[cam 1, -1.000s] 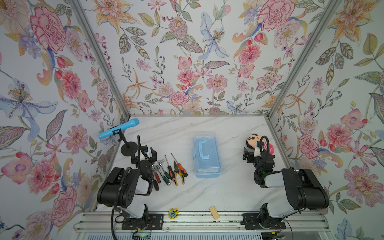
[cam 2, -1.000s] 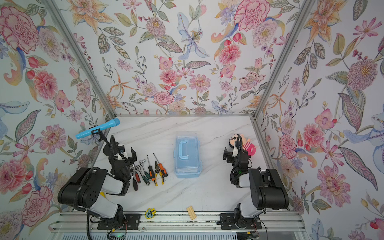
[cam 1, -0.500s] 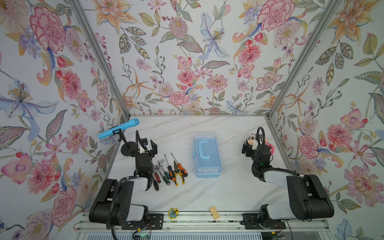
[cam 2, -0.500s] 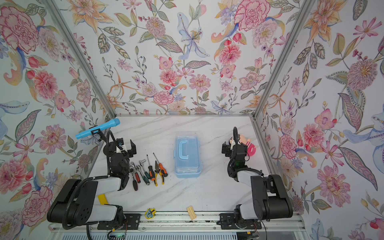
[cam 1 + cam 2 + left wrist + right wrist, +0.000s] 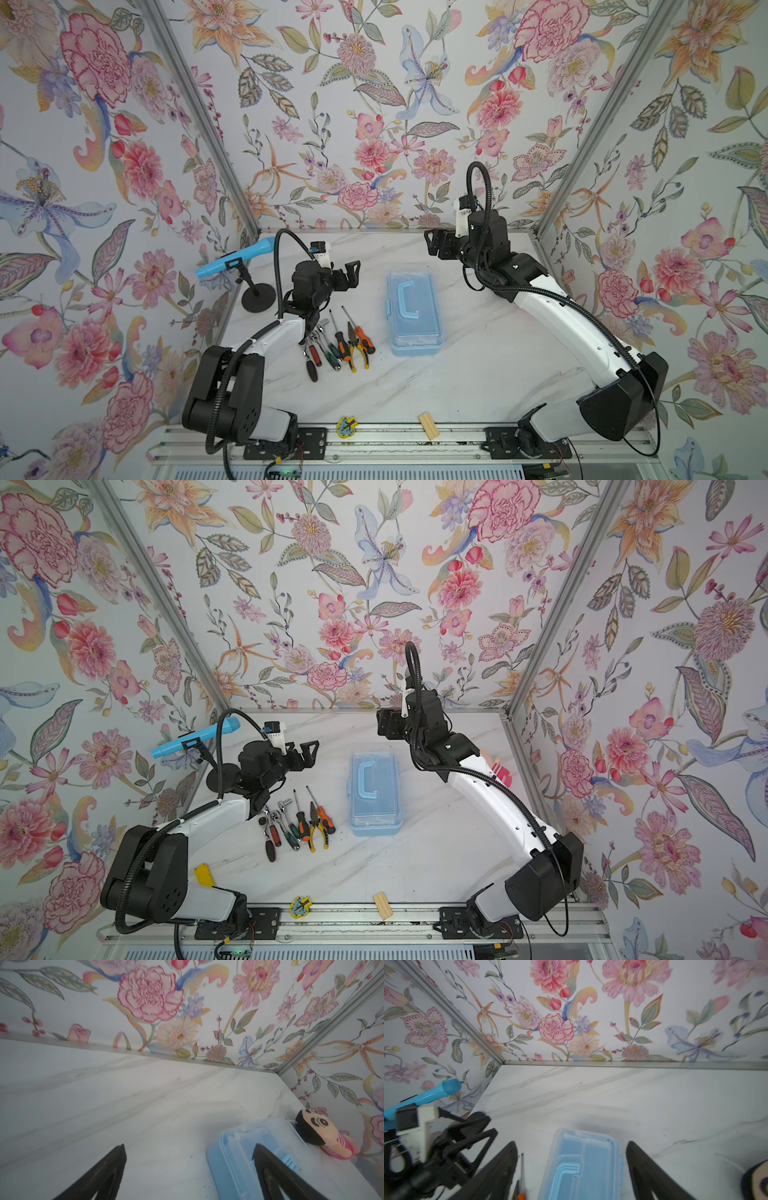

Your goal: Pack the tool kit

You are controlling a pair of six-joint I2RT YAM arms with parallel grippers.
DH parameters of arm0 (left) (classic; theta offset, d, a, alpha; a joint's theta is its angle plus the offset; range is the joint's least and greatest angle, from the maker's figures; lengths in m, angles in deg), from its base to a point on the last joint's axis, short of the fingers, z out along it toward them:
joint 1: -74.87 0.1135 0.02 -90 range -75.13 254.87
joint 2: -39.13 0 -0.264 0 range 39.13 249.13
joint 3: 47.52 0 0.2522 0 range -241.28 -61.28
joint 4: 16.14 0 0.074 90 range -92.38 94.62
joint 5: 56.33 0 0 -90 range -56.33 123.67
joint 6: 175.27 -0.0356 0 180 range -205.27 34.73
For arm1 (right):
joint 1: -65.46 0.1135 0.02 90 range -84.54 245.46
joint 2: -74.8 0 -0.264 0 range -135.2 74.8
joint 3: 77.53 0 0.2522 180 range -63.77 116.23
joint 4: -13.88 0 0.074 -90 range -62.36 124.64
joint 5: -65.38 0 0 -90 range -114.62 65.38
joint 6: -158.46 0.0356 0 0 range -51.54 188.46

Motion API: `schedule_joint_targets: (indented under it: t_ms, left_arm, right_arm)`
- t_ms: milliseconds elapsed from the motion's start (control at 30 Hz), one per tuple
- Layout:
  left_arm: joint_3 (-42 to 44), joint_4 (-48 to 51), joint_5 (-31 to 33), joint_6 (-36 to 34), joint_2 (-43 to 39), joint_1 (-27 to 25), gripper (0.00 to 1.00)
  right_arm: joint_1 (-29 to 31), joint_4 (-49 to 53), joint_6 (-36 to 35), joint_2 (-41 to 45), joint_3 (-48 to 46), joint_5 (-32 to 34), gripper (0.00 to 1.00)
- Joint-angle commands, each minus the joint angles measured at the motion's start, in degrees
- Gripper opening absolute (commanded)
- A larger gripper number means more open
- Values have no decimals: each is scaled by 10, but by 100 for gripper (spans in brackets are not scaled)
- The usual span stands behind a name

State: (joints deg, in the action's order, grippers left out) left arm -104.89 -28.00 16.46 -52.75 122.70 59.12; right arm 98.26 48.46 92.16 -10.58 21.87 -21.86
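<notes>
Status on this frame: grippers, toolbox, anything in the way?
Left gripper open, empty. Right gripper open, empty. Toolbox shut; tools loose beside it. Nothing blocking.

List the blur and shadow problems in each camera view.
In both top views, sharp and evenly lit, no hard shadow around the toolbox. In the left wrist view, soft, the left gripper dark and unfocused. In the right wrist view, wallpaper smeared toward the edges, a grey shadow on the table beyond the toolbox.

No legible text, label, brand or number anywhere in view
</notes>
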Motion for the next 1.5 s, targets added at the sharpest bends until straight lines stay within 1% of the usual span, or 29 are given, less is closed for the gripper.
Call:
schedule_joint_targets:
  t_ms: [0,33,133,267,333,367,400,500,567,733,833,1067,1233,1467]
  left_arm:
    - [-21,73,-59,31,10,-32,98]
    - [-20,87,-55,35,13,-40,97]
    - [-3,93,-58,50,20,-59,95]
    - [26,99,-46,57,21,-82,94]
    - [41,93,-48,65,22,-83,94]
    - [46,90,-50,65,23,-82,93]
    - [49,87,-51,64,24,-82,93]
    - [55,69,-56,69,30,-86,92]
    - [56,55,-55,71,35,-90,91]
    - [68,24,-53,80,41,-96,91]
    - [73,14,-46,83,39,-104,91]
    - [69,8,-32,85,52,-131,91]
    - [63,-3,-34,88,65,-140,91]
    - [56,-15,-34,79,83,-141,91]
  right_arm:
    - [0,111,91,-40,-4,-130,72]
    - [4,111,100,-50,-3,-159,66]
    - [19,108,116,-64,-11,-198,58]
    - [37,108,130,-83,-19,-231,58]
    - [40,108,134,-92,-29,-244,58]
    - [52,108,136,-96,-34,-244,58]
    - [60,107,138,-99,-39,-246,56]
    - [72,108,142,-110,-51,-238,53]
    - [74,111,145,-123,-58,-230,48]
    - [76,115,157,-145,-70,-192,47]
    - [77,116,171,-142,-78,-162,49]
    - [76,115,181,-139,-87,-135,51]
    - [69,98,180,-158,-82,-166,52]
    - [47,5,167,-173,-113,-298,53]
